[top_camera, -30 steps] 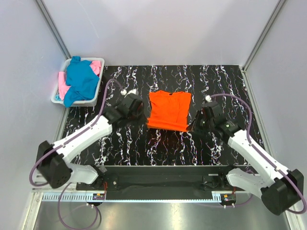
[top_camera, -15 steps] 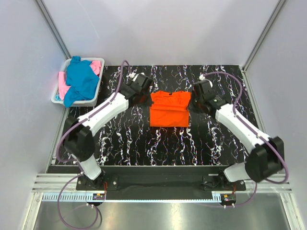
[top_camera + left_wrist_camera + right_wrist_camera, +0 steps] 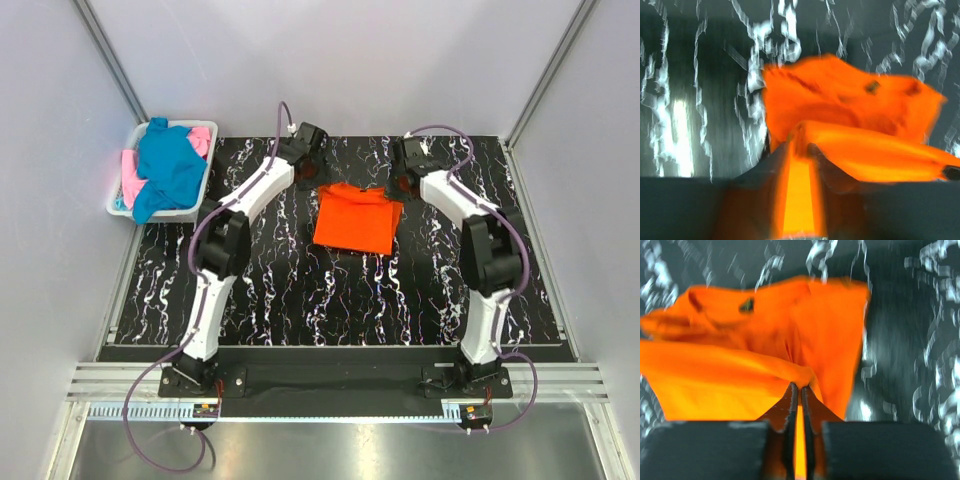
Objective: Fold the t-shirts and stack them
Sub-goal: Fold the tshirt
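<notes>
The orange t-shirt (image 3: 354, 220) lies folded into a rough rectangle in the far middle of the black marbled table (image 3: 270, 290). Both arms reach far out to its far edge. My left gripper (image 3: 318, 178) is at the far left corner; in the left wrist view its jaws (image 3: 799, 146) stand apart with a fold of orange cloth (image 3: 850, 110) between the tips. At the far right corner my right gripper (image 3: 398, 187) is shut, pinching a bunched fold of the orange shirt (image 3: 740, 375) at its tips (image 3: 801, 386).
A white plastic basket (image 3: 118, 207) stands off the table's far left corner. It holds a teal-blue t-shirt (image 3: 168, 165) on top of a pink t-shirt (image 3: 201, 136). Grey walls close in the back and both sides.
Both grippers swept from the shirt's near corners to its far edge, carrying the near hem over. The shirt now lies shorter. The left jaws have parted; the right stays shut.
</notes>
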`<state>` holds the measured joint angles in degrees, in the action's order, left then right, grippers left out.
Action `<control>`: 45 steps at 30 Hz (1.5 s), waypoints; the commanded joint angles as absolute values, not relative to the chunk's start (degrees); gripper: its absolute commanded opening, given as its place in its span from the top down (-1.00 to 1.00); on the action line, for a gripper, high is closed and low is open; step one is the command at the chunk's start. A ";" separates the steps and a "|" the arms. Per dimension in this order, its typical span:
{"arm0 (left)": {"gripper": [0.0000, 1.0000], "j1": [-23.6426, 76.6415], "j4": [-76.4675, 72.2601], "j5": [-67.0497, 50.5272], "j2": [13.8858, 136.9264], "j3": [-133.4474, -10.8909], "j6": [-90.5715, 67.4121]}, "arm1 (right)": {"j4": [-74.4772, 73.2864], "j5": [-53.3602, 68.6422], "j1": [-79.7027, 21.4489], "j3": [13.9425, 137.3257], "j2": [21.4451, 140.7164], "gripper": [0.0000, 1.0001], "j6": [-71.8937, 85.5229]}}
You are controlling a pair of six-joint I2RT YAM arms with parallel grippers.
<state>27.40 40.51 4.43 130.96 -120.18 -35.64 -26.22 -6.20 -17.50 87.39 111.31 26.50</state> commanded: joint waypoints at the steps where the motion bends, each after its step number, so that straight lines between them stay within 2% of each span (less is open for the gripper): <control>1: -0.23 24.88 39.56 1.15 137.09 -128.99 -32.70 | -24.35 -7.91 -14.78 96.57 118.02 0.75 24.35; 3: -0.55 24.17 38.06 0.53 140.97 -131.21 -32.52 | -24.35 -8.52 -13.72 100.78 122.51 0.50 25.13; 9: -0.65 20.57 30.42 -1.32 138.63 -126.40 -34.80 | -24.61 -11.50 -12.13 106.25 126.83 0.29 27.24; 13: -0.69 19.87 22.35 1.67 131.24 -114.04 -35.15 | -24.70 -11.34 -11.78 106.52 126.74 0.28 27.86; 17: -0.70 18.99 18.02 0.80 125.52 -106.71 -36.30 | -24.35 -6.86 -12.04 104.77 124.72 0.34 27.34; 25: -0.66 19.77 18.37 -13.88 119.01 -101.08 -37.44 | -24.17 -2.64 -15.29 96.69 117.96 0.34 25.84; 34: -0.45 24.87 28.03 -18.81 125.94 -111.79 -39.65 | -23.64 -2.55 -20.56 94.13 116.54 0.34 27.42; 45: -0.44 27.77 31.64 -16.70 131.74 -114.08 -38.94 | -22.85 -5.10 -22.67 91.23 113.82 0.35 27.60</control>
